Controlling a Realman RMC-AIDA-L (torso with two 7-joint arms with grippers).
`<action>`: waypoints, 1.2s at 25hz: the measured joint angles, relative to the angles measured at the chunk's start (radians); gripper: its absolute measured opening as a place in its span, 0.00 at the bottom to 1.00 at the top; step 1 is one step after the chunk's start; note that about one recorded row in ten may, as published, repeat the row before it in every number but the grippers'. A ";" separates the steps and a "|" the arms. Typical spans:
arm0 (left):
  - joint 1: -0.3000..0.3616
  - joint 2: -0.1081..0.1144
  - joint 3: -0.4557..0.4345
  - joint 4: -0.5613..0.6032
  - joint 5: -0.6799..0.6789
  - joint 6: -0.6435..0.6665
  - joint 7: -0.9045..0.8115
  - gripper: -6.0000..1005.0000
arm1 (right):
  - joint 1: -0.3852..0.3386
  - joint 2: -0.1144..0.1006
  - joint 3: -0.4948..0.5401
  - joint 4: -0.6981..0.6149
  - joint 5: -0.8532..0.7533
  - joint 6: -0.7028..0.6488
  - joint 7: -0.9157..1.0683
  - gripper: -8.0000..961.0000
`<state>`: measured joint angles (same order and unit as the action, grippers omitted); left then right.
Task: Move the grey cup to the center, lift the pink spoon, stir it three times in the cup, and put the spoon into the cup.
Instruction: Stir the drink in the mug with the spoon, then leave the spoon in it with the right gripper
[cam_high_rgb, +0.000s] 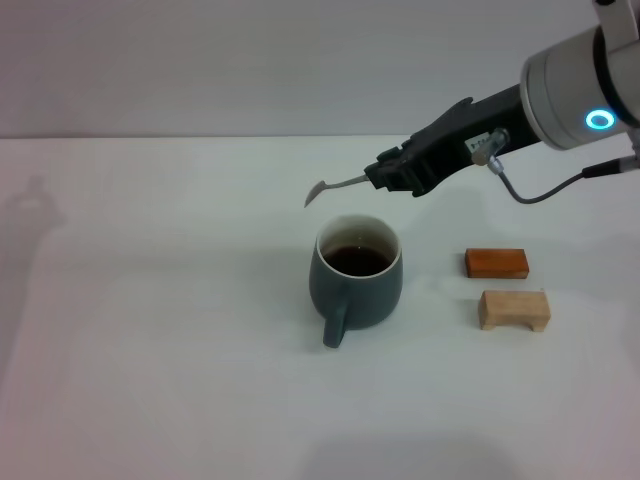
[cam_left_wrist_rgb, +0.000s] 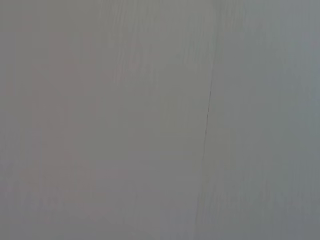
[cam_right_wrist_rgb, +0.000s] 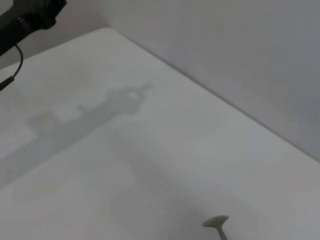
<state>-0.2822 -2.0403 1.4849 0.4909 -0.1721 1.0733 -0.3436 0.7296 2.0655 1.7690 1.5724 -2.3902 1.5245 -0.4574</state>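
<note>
Black fingers of the right gripper (cam_high_rgb: 392, 176) were clamped on the pink spoon (cam_high_rgb: 340, 184), whose handle was hidden inside the grip. Only the silver neck and bowl projected to the left from the fingertips. The spoon was held in the air, above and slightly to the far left of the grey cup (cam_high_rgb: 357, 277), and did not touch it. In the right wrist view, the spoon bowl (cam_right_wrist_rgb: 216, 223) appeared over the white table (cam_right_wrist_rgb: 125, 165).

The grey cup stood upright near the centre of the table (cam_high_rgb: 150, 350), with dark liquid inside and its handle pointing toward the near side. To the right of the cup lay an orange-brown block (cam_high_rgb: 497, 262), and just nearer, a pale wooden block (cam_high_rgb: 514, 310), both apart from the cup. The left gripper was visible only in the right wrist view.
</note>
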 joint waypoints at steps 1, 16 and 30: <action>0.000 0.000 0.000 0.000 0.000 0.000 0.000 0.00 | 0.000 0.000 0.000 0.000 0.000 0.000 0.000 0.16; -0.004 -0.001 0.000 0.003 0.004 0.001 -0.009 0.00 | 0.092 -0.014 0.010 -0.128 -0.052 0.106 0.017 0.16; 0.005 -0.005 0.000 -0.005 0.008 0.015 -0.021 0.00 | 0.196 -0.013 -0.020 -0.305 -0.122 0.063 0.007 0.16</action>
<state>-0.2776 -2.0454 1.4849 0.4859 -0.1640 1.0883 -0.3646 0.9259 2.0525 1.7493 1.2675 -2.5124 1.5873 -0.4509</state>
